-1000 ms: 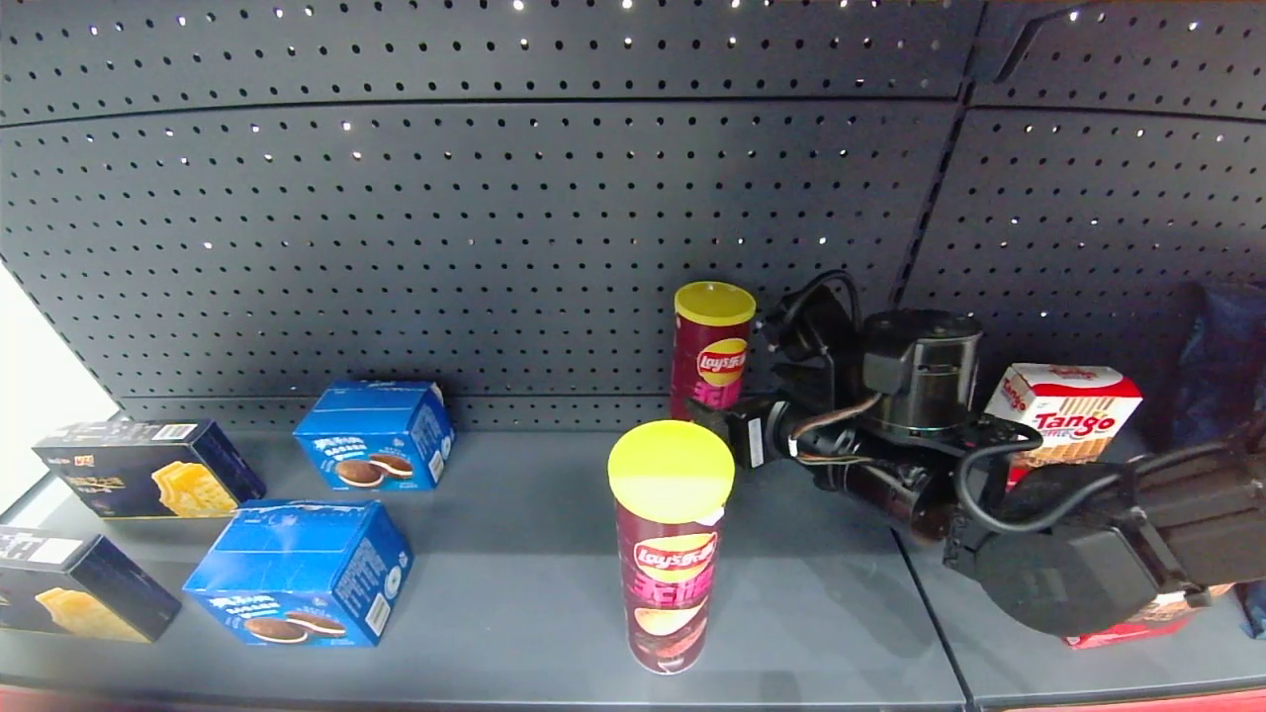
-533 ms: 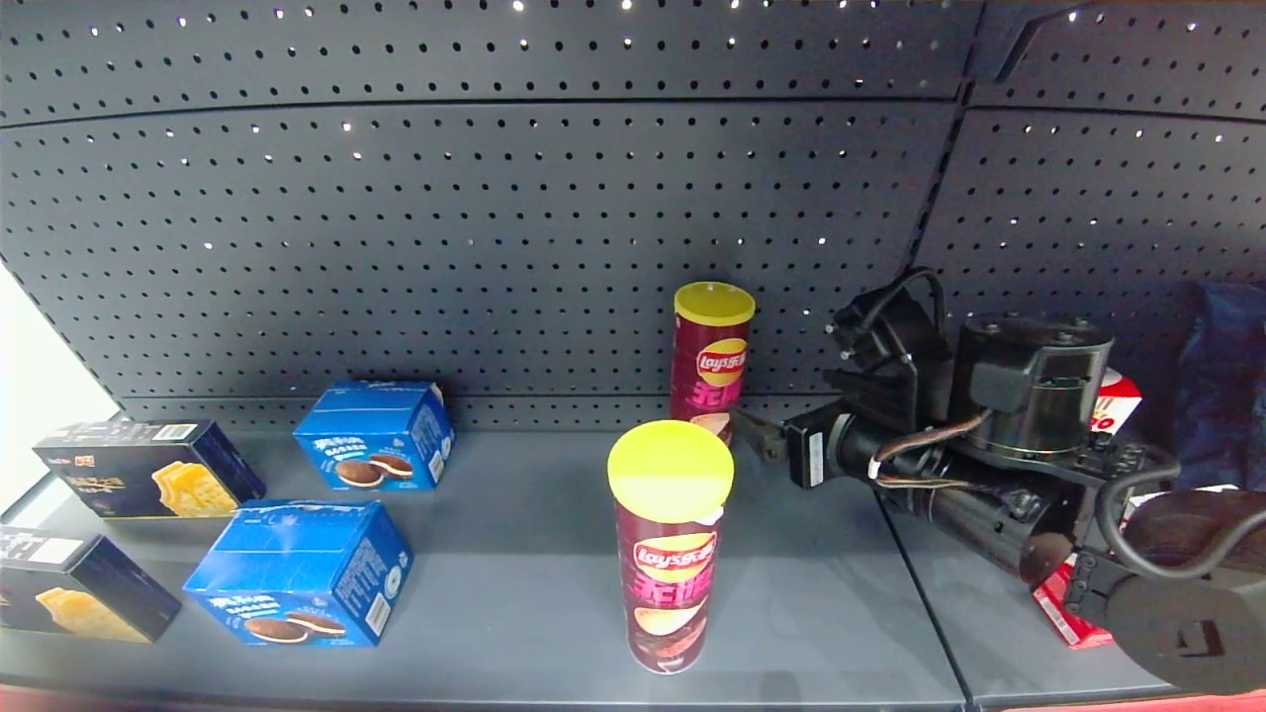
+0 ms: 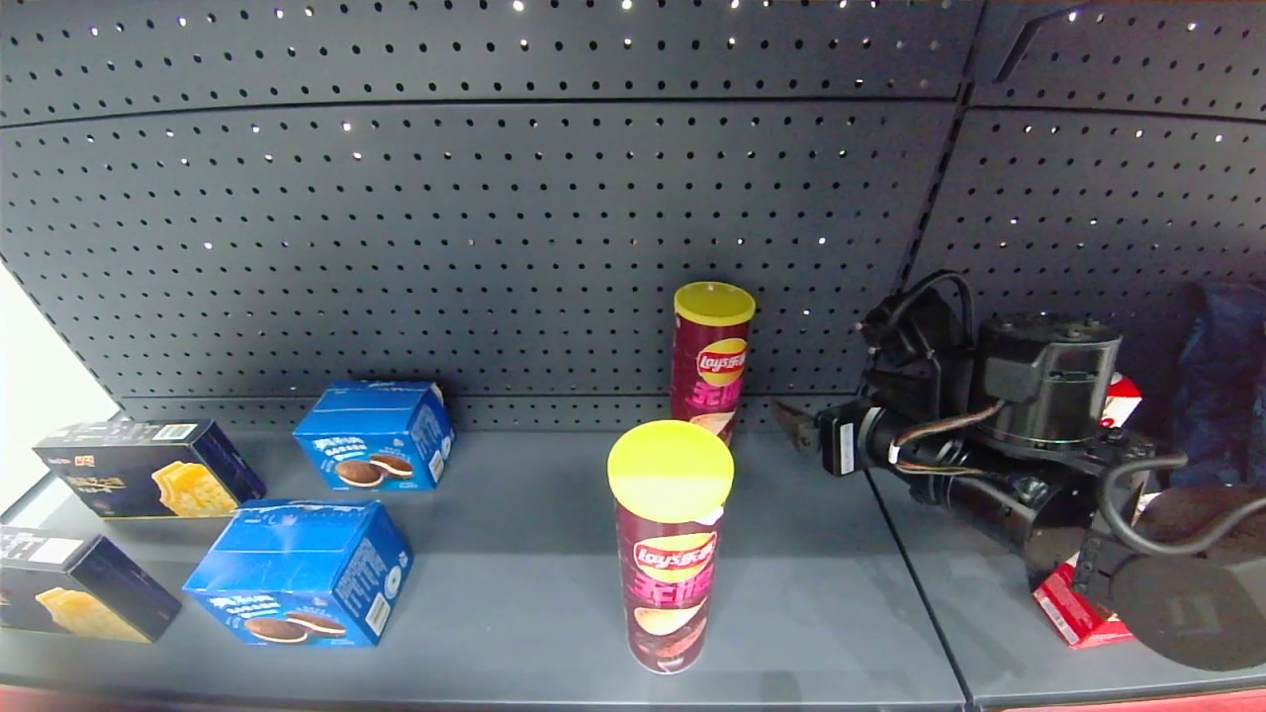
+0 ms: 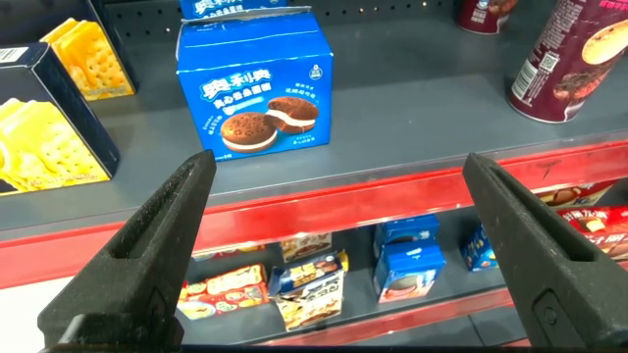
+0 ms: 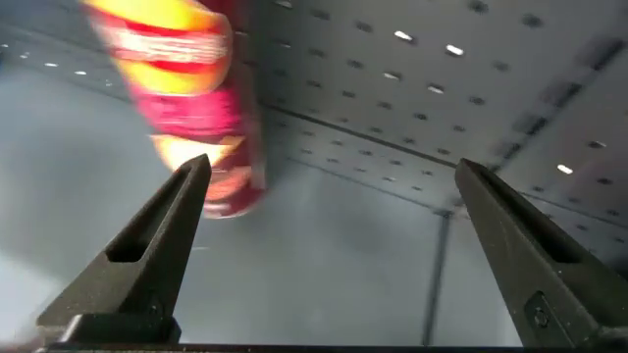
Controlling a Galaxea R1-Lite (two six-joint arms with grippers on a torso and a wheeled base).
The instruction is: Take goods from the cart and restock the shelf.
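Note:
Two maroon chips cans with yellow lids stand upright on the grey shelf (image 3: 495, 554). The back can (image 3: 712, 351) (image 5: 191, 108) is by the pegboard, and the front can (image 3: 671, 554) (image 4: 564, 69) is near the shelf edge. My right gripper (image 3: 794, 425) (image 5: 332, 167) hovers low over the shelf just right of the back can, open and holding nothing. My left gripper (image 4: 339, 162) is open and empty in front of the shelf's red edge, facing a blue cookie box (image 4: 257, 83) (image 3: 302, 572).
A second blue cookie box (image 3: 376, 435) and two dark cracker boxes (image 3: 148, 468) (image 3: 74, 583) lie at the left. A red and white wafer box (image 3: 1073, 613) is partly hidden behind my right arm. A lower shelf holds small packs (image 4: 309, 289). Bare shelf lies between the cans and the boxes.
My right gripper has drawn back to the right, away from the back can, which stays upright in place. Nothing else on the shelf has moved.

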